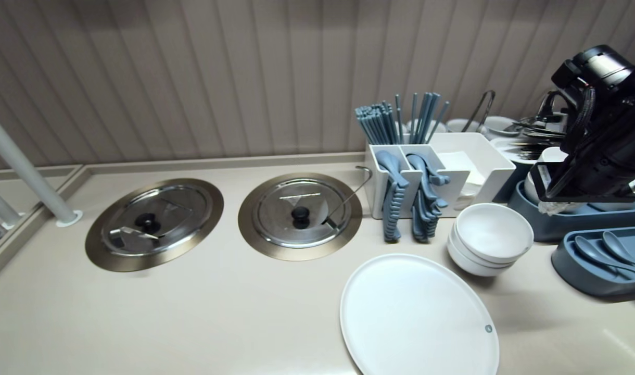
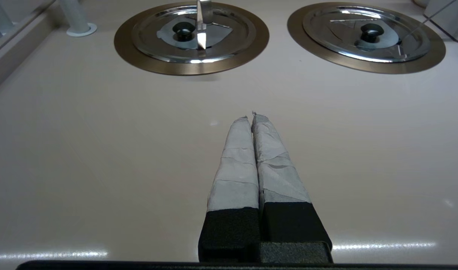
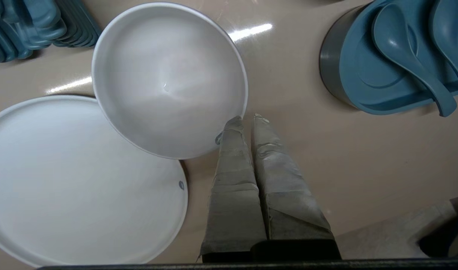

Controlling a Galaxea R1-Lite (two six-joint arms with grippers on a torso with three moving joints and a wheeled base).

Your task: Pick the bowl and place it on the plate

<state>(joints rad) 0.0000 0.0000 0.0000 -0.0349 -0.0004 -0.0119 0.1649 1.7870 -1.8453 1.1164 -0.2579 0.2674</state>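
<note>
1. My left pincer [image 2: 250, 118] points out low over the pale bench [image 2: 101, 157], its grey-taped fingers [image 2: 236, 168] pressed together on nothing.
2. Well beyond the tips, two round steel lids with black knobs sit in bronze rings.
3. One lid [image 2: 165, 43] lies near a white post [image 2: 74, 17], with a flat metal strip [image 2: 201, 22] standing over it.
4. The other lid [image 2: 386, 43] lies beside it.

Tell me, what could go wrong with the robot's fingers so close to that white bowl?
1. The right fingers are shut and close by the rim of the top white bowl; they might bump it and slide the stack.
2. Shut fingers cannot pinch the rim, so a grab would likely miss.
3. A pushed bowl could knock the plate beside it.
</note>
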